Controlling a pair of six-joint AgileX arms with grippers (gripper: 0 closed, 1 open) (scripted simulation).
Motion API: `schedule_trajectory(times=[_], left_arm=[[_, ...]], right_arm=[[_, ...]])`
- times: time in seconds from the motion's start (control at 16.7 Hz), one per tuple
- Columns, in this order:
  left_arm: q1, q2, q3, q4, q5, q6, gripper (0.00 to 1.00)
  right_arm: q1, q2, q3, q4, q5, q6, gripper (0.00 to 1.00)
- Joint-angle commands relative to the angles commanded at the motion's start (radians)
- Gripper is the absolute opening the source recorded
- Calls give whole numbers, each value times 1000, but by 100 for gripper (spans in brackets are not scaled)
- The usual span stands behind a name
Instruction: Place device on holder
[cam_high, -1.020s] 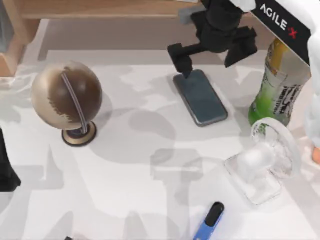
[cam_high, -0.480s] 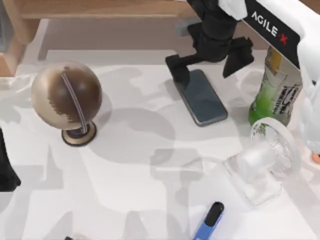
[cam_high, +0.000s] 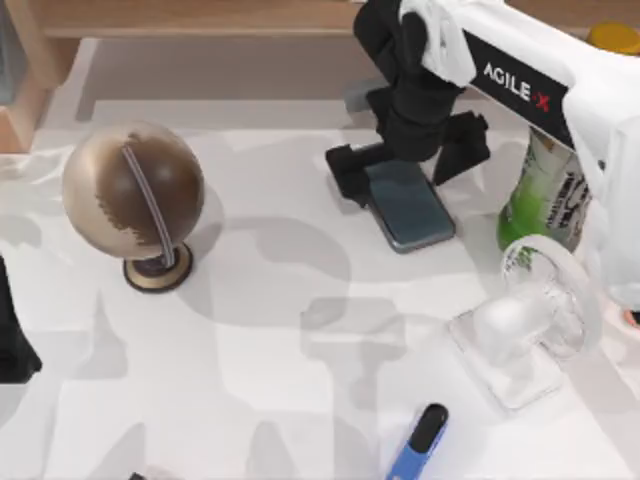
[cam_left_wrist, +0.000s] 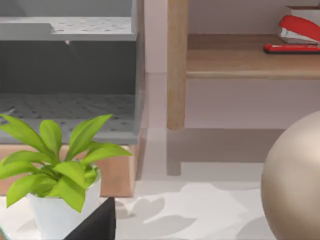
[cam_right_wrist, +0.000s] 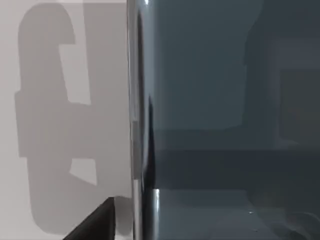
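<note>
You have a white table (cam_high: 270, 400) mottled with grey shadows; on it, at the left, stands a round beige-and-brown globe (cam_high: 132, 192) on a ringed base; toward the back right lies the flat dark grey-blue smartphone (cam_high: 408, 204); right of it stands a green-labelled bottle (cam_high: 545, 200); nearer, a clear plastic holder (cam_high: 525, 330); at the front lies a blue-and-black pen-like stick (cam_high: 418, 443).

The right gripper (cam_high: 405, 165) hides the smartphone's (cam_high: 413, 208) far end. The blue pen-like stick (cam_high: 418, 443) is cut off at the top view's bottom edge
</note>
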Motion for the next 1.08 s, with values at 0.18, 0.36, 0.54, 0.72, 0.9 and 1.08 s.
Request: schedule_trajectory(times=[0.18,0.36,0.54,0.72,0.9,1.08], left_arm=[[0,0,0,0,0,0,100],[0,0,0,0,0,0,100],[0,0,0,0,0,0,100],[0,0,0,0,0,0,100],[0,0,0,0,0,0,100],[0,0,0,0,0,0,100]], right_arm=[[0,8,-37,46,0,0,100],[0,8,-37,46,0,0,100],[0,8,-37,46,0,0,77],[0,8,-37,46,0,0,55],[0,8,-37,46,0,0,32],[0,8,-37,46,0,0,10]])
